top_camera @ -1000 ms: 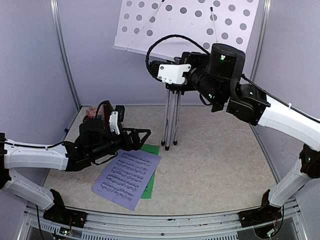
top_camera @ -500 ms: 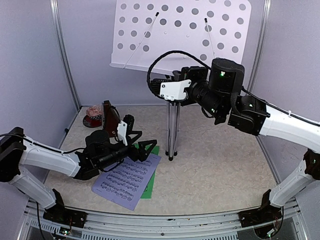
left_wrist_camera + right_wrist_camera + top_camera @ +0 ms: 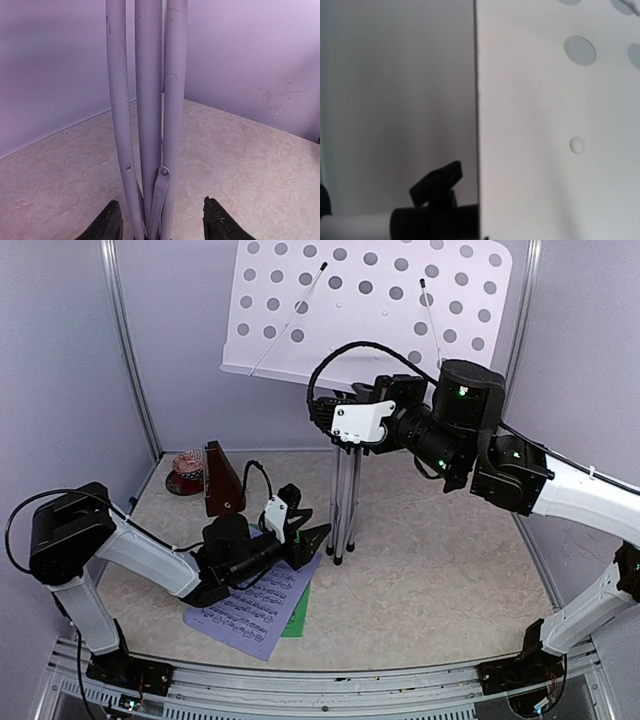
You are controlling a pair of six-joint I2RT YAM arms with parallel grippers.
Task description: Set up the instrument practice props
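Since a second ago the left gripper (image 3: 312, 538) has swung right, from beside the metronome (image 3: 222, 480) to the foot of the stand (image 3: 342, 495) at centre frame. Its jaws are narrower than before but open, one on each side of the folded legs (image 3: 149, 100) with a gap on both sides. The metronome now stands clear at left, upright. The desk (image 3: 370, 310) sits a bit lower at top centre. The right gripper (image 3: 340, 418) stays closed under the desk at the stand's neck; can't tell if it pinches anything. Its wrist view shows only the desk's front (image 3: 545, 125) and a black knob (image 3: 437, 182). The lavender sheet (image 3: 250, 605) lies on the green sheet (image 3: 298, 612) at lower left, the left arm over its top edge. The floor (image 3: 440, 560) is mottled beige, the walls (image 3: 60, 370) pale lavender, with metal posts (image 3: 128, 350) in the corners.
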